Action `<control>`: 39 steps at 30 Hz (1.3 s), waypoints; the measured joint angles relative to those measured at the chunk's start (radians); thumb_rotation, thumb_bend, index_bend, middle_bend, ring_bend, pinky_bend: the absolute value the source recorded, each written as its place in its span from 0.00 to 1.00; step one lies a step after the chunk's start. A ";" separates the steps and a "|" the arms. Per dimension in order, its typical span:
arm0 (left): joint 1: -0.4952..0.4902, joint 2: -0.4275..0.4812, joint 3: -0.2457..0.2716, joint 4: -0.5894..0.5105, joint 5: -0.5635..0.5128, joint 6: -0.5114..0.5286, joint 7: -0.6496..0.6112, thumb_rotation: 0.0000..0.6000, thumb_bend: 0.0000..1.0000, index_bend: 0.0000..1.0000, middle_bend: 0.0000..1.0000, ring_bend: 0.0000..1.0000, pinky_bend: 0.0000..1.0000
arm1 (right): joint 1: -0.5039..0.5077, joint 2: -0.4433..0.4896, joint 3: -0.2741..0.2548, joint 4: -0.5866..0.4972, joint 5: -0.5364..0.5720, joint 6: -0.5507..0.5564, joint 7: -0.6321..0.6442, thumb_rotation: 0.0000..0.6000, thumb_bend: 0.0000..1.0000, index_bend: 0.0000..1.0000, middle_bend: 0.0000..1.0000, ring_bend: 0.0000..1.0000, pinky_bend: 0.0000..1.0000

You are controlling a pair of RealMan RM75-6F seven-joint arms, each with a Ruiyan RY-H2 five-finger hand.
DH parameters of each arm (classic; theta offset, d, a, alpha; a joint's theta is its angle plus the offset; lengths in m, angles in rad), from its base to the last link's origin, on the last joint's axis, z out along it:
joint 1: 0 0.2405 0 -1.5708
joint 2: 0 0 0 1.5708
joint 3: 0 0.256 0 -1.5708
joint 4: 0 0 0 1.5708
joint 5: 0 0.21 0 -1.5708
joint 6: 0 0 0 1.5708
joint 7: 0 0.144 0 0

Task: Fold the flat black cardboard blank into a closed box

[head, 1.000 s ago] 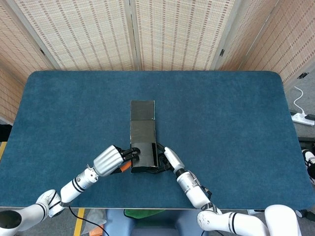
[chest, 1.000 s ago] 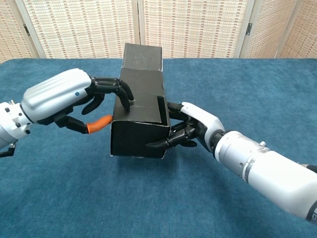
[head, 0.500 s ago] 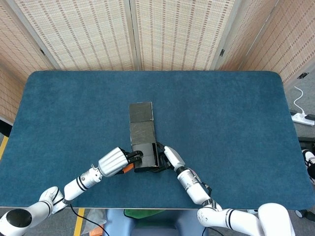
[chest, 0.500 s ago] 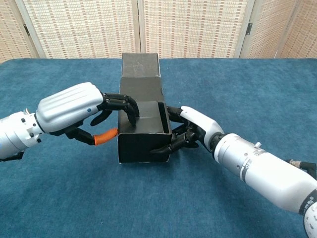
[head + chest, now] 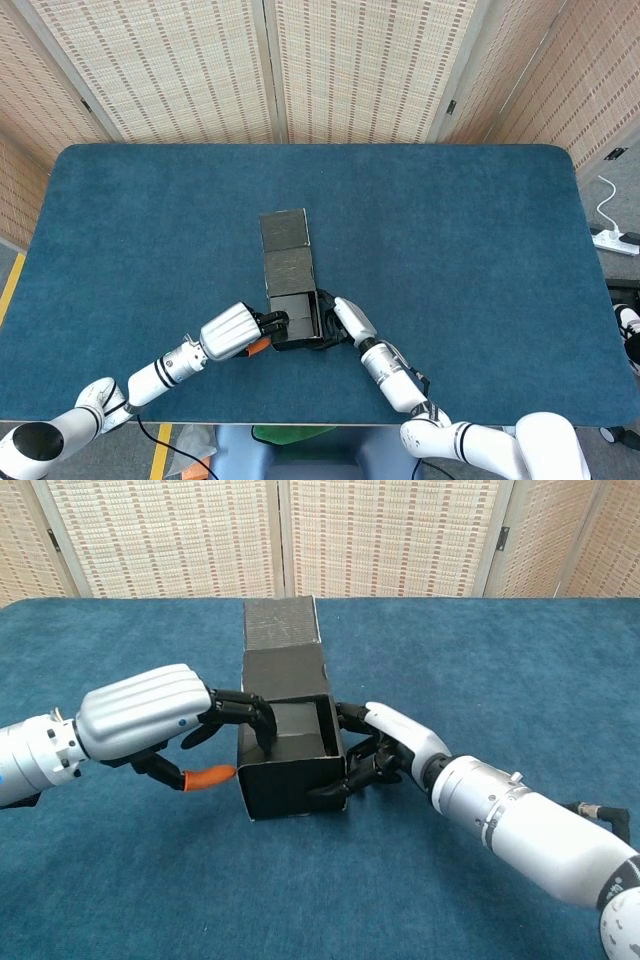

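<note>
1. Lying on the blue table [image 5: 450, 230] near its front middle: black cardboard box [image 5: 288, 762], partly folded, near end raised into an open tray, flat lid panel [image 5: 280, 622] stretching away.
2. Gripped at its left wall by the left hand [image 5: 150, 715], dark fingers [image 5: 248, 708] hooked over the rim.
3. Clasped at its right front corner by the right hand [image 5: 385, 745], fingertips pressed against the wall.

We are seeing the matt black cardboard box [image 5: 290, 745] showing a dull, faintly sheened surface. The desk [image 5: 480, 250] is wearing a soft, napped blue cloth. The left robot hand [image 5: 150, 720] and right robot hand [image 5: 385, 745] are showing glossy silver-white plastic shells with dark matt fingers.
</note>
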 measured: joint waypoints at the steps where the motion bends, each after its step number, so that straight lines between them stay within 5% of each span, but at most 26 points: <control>1: -0.003 0.003 0.001 -0.007 -0.001 -0.006 0.005 1.00 0.40 0.42 0.40 0.75 0.91 | 0.000 0.000 -0.003 0.002 -0.003 0.001 0.003 1.00 0.12 0.59 0.62 0.73 1.00; 17: -0.052 0.056 0.002 -0.135 -0.018 -0.116 0.152 1.00 0.40 0.40 0.38 0.74 0.91 | -0.009 0.003 -0.034 0.004 -0.038 0.020 0.034 1.00 0.12 0.59 0.62 0.73 1.00; 39: -0.065 0.071 0.003 -0.225 -0.046 -0.218 0.328 1.00 0.40 0.69 0.68 0.80 0.92 | -0.025 0.005 -0.048 -0.021 -0.047 0.042 0.056 1.00 0.12 0.59 0.62 0.73 1.00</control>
